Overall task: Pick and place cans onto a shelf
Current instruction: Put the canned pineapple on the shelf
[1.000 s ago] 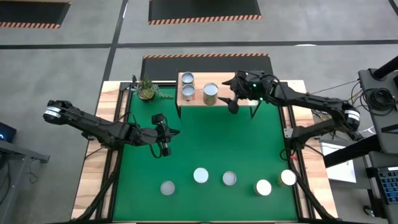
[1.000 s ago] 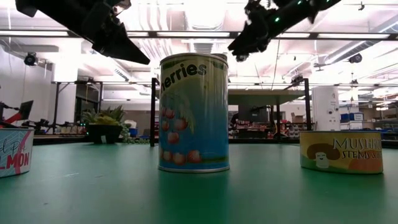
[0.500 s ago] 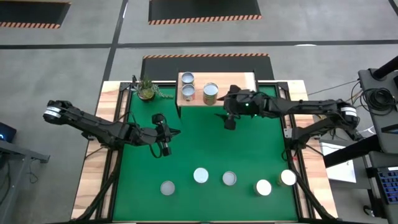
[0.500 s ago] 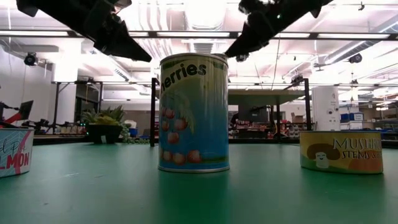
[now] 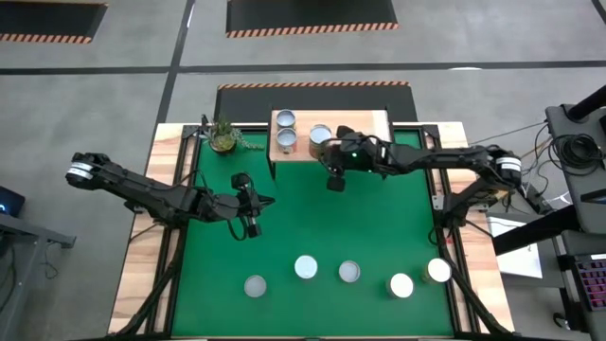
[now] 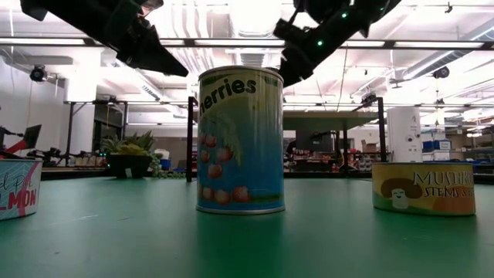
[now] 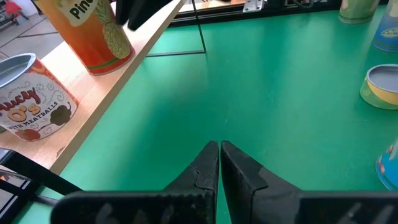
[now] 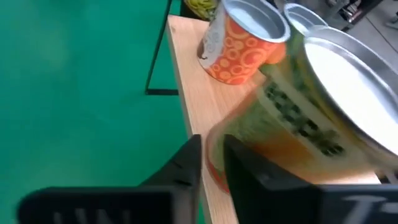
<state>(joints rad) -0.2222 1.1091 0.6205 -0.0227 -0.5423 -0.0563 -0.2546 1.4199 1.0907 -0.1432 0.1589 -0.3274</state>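
Three cans stand on the shelf (image 5: 365, 126): two at its left end (image 5: 285, 130) and one (image 5: 320, 135) near the middle. Several more cans (image 5: 349, 272) stand upright along the table's near edge. My right gripper (image 5: 333, 180) hangs shut and empty over the green table just in front of the shelf, close to the middle can (image 8: 311, 93). Above the table's left half, my left gripper (image 5: 252, 224) is shut and empty as well (image 7: 219, 149).
A small potted plant (image 5: 224, 136) stands at the far left, beside the shelf. The low view shows a tall cherries can (image 6: 239, 139), a mushroom tin (image 6: 423, 188) and a salmon tin (image 6: 17, 188) in front. Bare green table (image 5: 312, 218) lies between shelf and near cans.
My right gripper has left the shelf's right part, moving toward the table's left and near edge and somewhat down, rolling a little. It has shut with nothing in it. The cans on the shelf stay where they were.
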